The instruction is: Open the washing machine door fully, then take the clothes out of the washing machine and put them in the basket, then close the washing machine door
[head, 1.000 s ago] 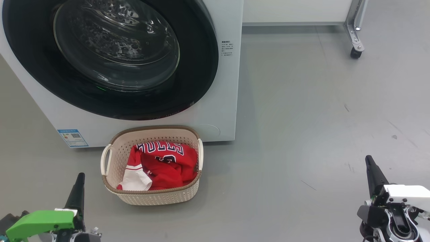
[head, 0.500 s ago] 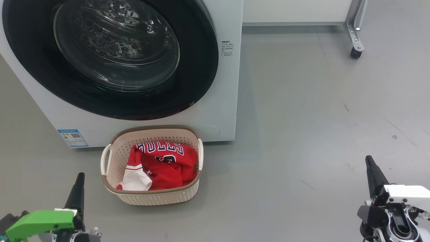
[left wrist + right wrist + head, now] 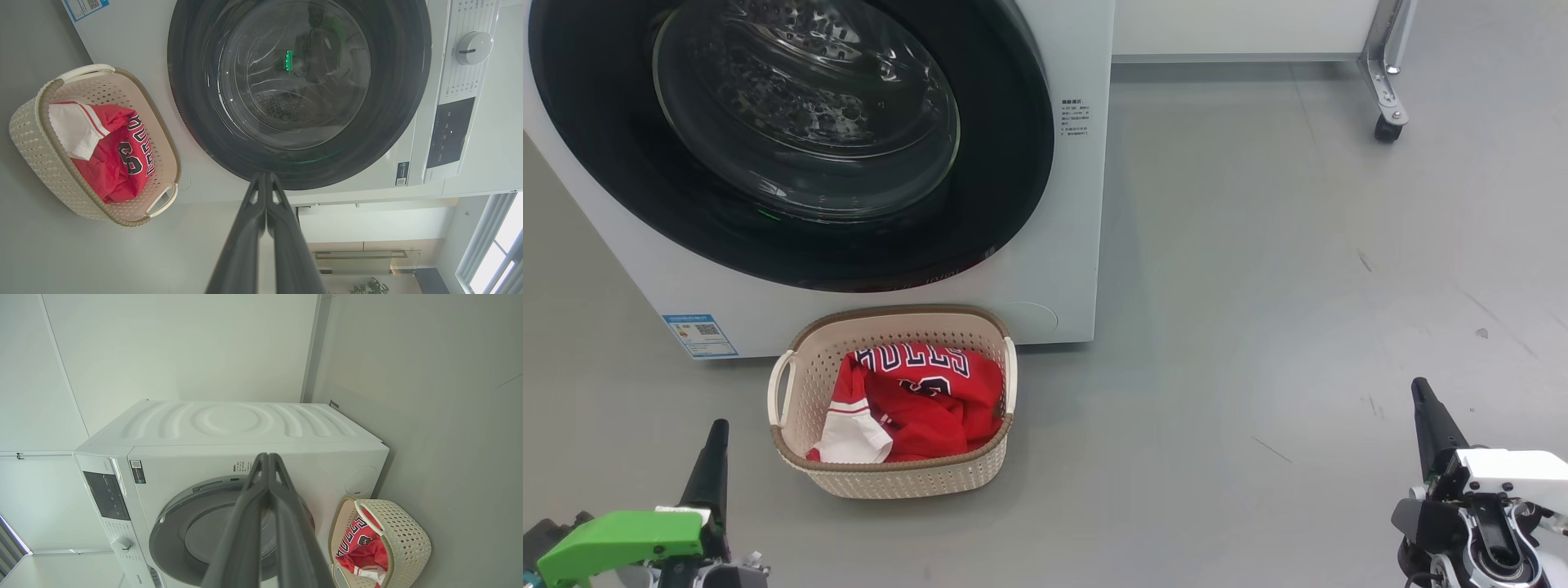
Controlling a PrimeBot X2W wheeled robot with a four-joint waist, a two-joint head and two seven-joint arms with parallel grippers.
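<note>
Now we see the washing machine door (image 3: 805,106) shut flush against the washing machine (image 3: 1066,245), the steel drum visible through its glass bowl. Just in front of the washing machine's base, below the door, stands the basket (image 3: 894,313). The clothes (image 3: 923,400) lie inside it, with the lettered red jersey toward the washing machine and a white, red-striped piece on the far side. Our left fingers (image 3: 717,441) are pressed together, holding nothing, farther from the washing machine than the basket. Our right fingers (image 3: 1425,408), likewise together and empty, hang over the floor (image 3: 1258,286), well apart from the washing machine.
</note>
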